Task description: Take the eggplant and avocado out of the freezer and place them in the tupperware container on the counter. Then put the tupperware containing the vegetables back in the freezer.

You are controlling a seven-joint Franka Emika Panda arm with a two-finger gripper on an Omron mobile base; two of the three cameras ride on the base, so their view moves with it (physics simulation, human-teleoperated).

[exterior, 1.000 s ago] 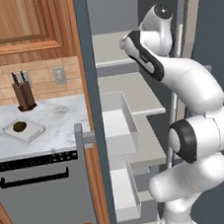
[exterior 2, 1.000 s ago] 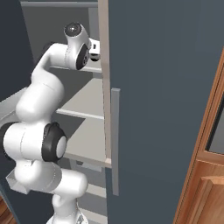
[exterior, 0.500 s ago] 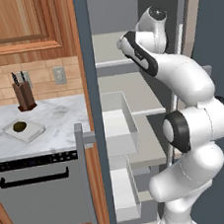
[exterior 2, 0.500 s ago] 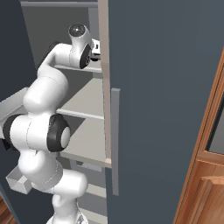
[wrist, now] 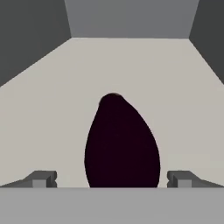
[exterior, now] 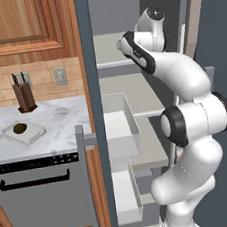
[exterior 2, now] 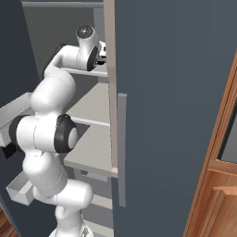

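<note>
Pale freezer shelf bears the eggplant between the spread, empty pincer tips.

Glossy white rounded arm with dark joints.

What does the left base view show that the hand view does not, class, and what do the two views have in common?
Left base view alone: the white veined marble counter, the shallow pale translucent tupperware container holding the small olive-brown avocado, and the brown knife block.

Hand view alone: the dark purple, almost black eggplant lying on a light grey shelf, between the tips of the open gripper.

Both: the light grey inside of the dark blue-grey freezer.
</note>
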